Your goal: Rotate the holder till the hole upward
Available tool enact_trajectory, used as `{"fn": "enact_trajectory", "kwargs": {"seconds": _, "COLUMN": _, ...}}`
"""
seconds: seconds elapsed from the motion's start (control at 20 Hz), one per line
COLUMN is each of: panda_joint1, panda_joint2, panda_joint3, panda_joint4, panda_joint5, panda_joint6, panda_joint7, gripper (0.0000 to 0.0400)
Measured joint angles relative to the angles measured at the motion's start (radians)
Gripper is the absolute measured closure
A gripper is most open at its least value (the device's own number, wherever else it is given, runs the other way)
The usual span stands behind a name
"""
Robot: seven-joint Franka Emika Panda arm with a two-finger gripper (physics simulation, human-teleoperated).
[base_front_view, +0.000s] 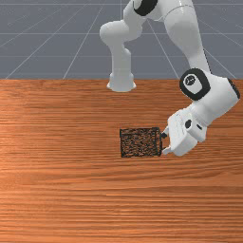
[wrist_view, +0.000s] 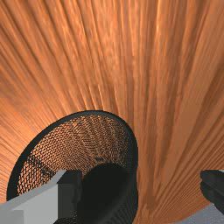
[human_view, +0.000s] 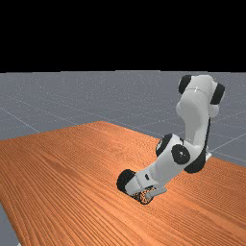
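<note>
holder [base_front_view: 141, 142]: black mesh, lying on its side on the table [base_front_view: 71, 190], mouth facing sideways toward the front view's right, so hole not up. solid dark bottom [wrist_view: 105, 183] seen through the mouth in the wrist view, at the end away from the hand. gripper [base_front_view: 164, 143] is at the mouth end of the holder, on its front view's right side, tilted and low, aimed at the rim. jaws wide apart, nothing held. wrist view: one finger [wrist_view: 70, 197] overlaps the holder's mouth, the other finger [wrist_view: 213, 186] stands outside the holder, well apart from its wall, wood between. so part of the rim sits between the two, not squeezed from both sides. can't tell if the first finger touches the rim or is inside the mouth. front view: both fingertips just beside the holder's rim, contact unclear. arm base [base_front_view: 121, 71] stands beyond the holder, slightly to the front view's left of it. elbow side of the arm [base_front_view: 182, 33] is up and to the front view's right of the holder. far view: hand [human_view: 149, 177] hides part of the holder, some mesh visible below it.
</note>
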Motion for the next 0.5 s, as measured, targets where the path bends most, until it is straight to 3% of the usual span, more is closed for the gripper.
{"fn": "enact_trajectory", "kwargs": {"seconds": 0.45, "panda_joint1": -0.041, "panda_joint2": -0.039, "panda_joint3": -0.019, "panda_joint4": -0.078, "panda_joint5": -0.019, "panda_joint6": 0.056, "panda_joint7": -0.046, "gripper": 0.0000}}
{"fn": "enact_trajectory", "kwargs": {"seconds": 0.5, "panda_joint1": -0.045, "panda_joint2": -0.039, "panda_joint3": -0.019, "panda_joint4": -0.077, "panda_joint5": -0.017, "panda_joint6": 0.053, "panda_joint7": -0.054, "gripper": 0.0156}}
